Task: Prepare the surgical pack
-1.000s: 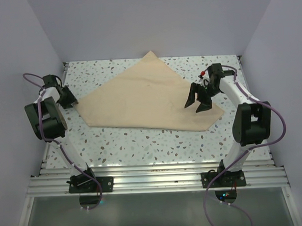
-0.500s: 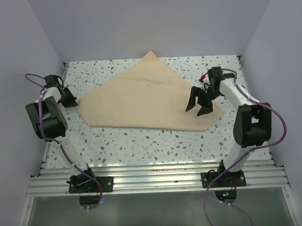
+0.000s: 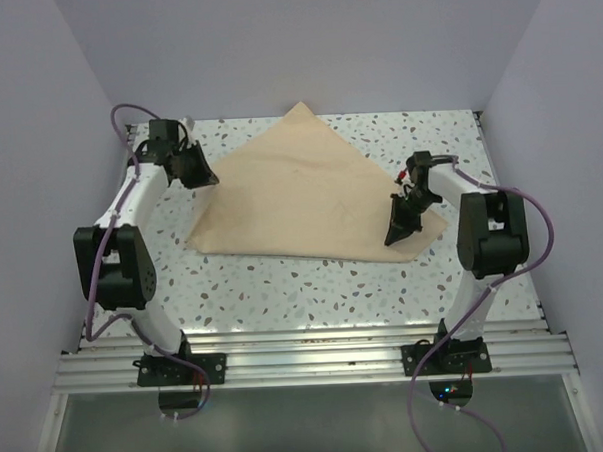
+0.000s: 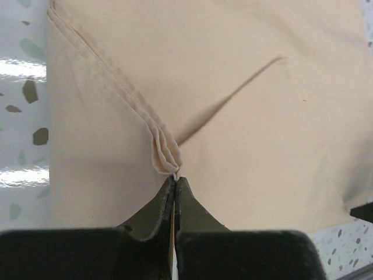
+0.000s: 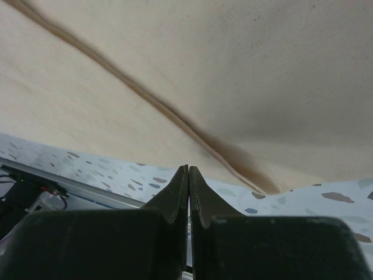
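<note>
Speckled table (image 3: 314,285). Your left tool (image 4: 175,181) pinches only a sliver of the surgical wrap (image 3: 290,196) at its hem, so a pull could slip it. Right tool (image 5: 187,169) is closed, grip unclear.

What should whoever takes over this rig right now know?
Left claw: shut on the surgical pack wrap, pinching its left corner hem.
Right claw: shut at the wrap's near right edge; unclear whether it pinches cloth.
Wrap: spread mostly flat on the table.
Done: left corner gripped.
Left: fold the wrap into a bundle; the near side is already folded.
</note>
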Controlling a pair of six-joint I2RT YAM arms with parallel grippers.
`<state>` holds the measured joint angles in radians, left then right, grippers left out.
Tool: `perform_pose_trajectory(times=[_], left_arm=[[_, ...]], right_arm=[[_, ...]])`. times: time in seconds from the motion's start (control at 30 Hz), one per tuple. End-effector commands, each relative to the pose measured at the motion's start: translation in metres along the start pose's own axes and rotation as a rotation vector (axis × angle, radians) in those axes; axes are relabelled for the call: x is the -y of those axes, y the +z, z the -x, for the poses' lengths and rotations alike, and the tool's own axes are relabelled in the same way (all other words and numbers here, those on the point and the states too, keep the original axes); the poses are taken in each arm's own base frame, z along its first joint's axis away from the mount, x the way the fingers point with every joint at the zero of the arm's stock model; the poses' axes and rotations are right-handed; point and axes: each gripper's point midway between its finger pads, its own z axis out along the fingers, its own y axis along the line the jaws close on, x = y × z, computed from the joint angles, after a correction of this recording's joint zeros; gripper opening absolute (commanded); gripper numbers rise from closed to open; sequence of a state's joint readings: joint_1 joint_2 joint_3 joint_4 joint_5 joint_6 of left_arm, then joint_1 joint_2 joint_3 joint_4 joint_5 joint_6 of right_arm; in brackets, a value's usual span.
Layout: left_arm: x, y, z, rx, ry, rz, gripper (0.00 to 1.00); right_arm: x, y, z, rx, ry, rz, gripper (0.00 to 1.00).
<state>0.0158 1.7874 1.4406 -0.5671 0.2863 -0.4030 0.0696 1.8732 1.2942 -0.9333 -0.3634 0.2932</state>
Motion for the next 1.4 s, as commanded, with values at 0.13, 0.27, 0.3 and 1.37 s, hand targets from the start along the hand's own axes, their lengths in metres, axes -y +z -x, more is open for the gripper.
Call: perform_pose_trajectory(times=[0.13, 0.27, 0.3, 1.37], left_arm=[[0.062, -0.035, -0.006, 0.022, 0.028, -0.148, 0.00], [0.083, -0.040, -0.008, 0.023, 0.040, -0.192, 0.00], [0.089, -0.043, -0.006, 0.029, 0.035, -0.206, 0.00], [0.293, 0.044, -0.137, -0.294, 0.234, -0.481, 0.00]], right_arm=[[0.031, 0.035, 0.001, -0.036, 0.003, -0.095, 0.00], [0.044, 0.051, -0.003, -0.068, 0.015, -0.133, 0.00], [0.044, 0.052, -0.003, -0.073, 0.018, -0.136, 0.00], [0.051, 0.066, -0.007, -0.116, 0.037, -0.147, 0.00]])
